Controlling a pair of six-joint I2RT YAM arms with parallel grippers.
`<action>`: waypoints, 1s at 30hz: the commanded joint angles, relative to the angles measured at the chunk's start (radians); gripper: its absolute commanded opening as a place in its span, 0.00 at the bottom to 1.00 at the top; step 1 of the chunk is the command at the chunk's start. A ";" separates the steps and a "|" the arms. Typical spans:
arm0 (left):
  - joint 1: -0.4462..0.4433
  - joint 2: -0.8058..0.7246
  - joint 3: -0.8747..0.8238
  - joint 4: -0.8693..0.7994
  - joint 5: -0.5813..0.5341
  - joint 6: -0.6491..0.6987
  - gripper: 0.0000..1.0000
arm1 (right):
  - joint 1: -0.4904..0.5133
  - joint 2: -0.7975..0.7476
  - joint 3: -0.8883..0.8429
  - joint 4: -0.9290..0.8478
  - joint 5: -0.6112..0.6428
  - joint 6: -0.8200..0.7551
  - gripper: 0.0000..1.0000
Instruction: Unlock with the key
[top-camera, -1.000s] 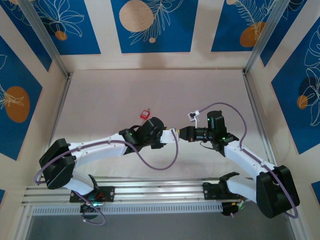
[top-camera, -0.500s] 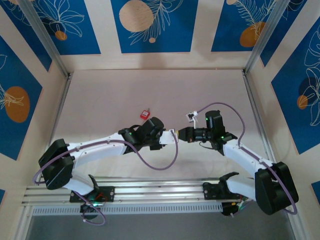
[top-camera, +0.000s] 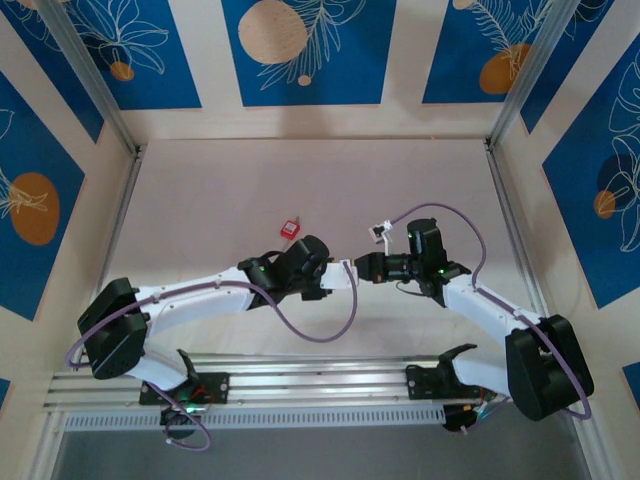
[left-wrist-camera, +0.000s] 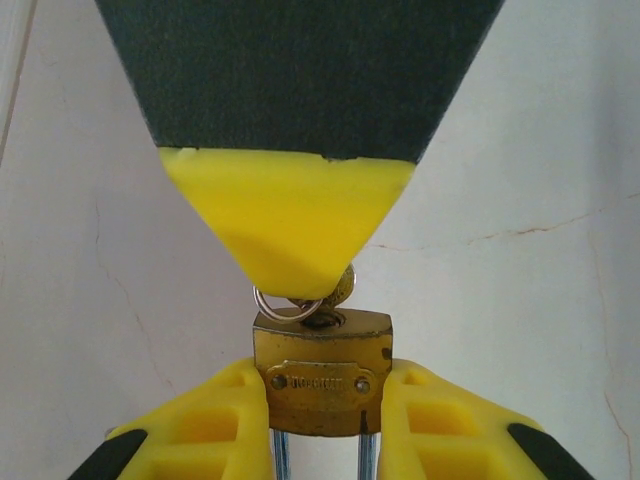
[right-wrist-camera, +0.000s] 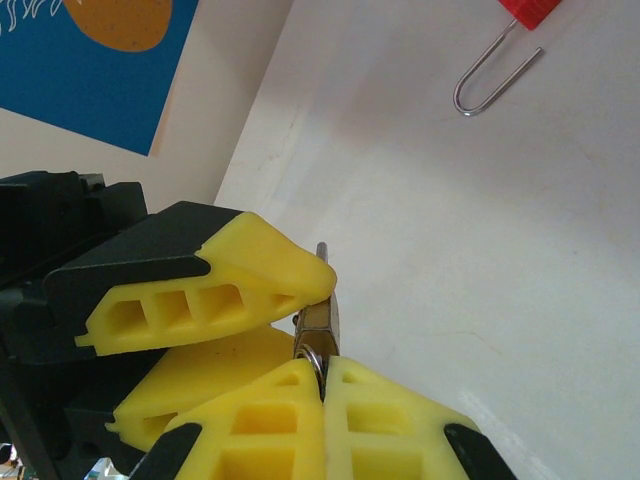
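A brass padlock (left-wrist-camera: 322, 375) is clamped by its sides between my left gripper's (left-wrist-camera: 322, 392) yellow fingers, with its steel shackle pointing back toward the wrist. A key (left-wrist-camera: 343, 288) on a small ring (left-wrist-camera: 283, 305) sits in the keyhole at the lock's bottom face. My right gripper (right-wrist-camera: 323, 366) is shut on the key and ring, right against the padlock (right-wrist-camera: 320, 322). Its fingers (left-wrist-camera: 290, 215) come in from above in the left wrist view. In the top view both grippers meet mid-table, left gripper (top-camera: 343, 273) facing right gripper (top-camera: 359, 268).
A red padlock (top-camera: 290, 228) with an open wire shackle (right-wrist-camera: 495, 70) lies on the table behind the left arm. A purple cable loops off each arm. Patterned walls and metal rails (top-camera: 112, 235) bound the table.
The right arm's wrist has shifted slightly back and to the left while its gripper stays at the padlock. The left arm has held still.
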 joint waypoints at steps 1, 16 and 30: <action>-0.031 -0.039 0.063 0.157 0.065 0.002 0.21 | 0.006 0.024 0.002 -0.007 0.066 0.001 0.00; -0.031 -0.001 0.058 0.228 -0.001 0.037 0.20 | 0.019 0.023 0.008 -0.011 0.101 0.035 0.00; -0.032 0.020 0.028 0.251 -0.045 0.066 0.19 | -0.002 -0.045 0.014 -0.028 0.172 0.083 0.22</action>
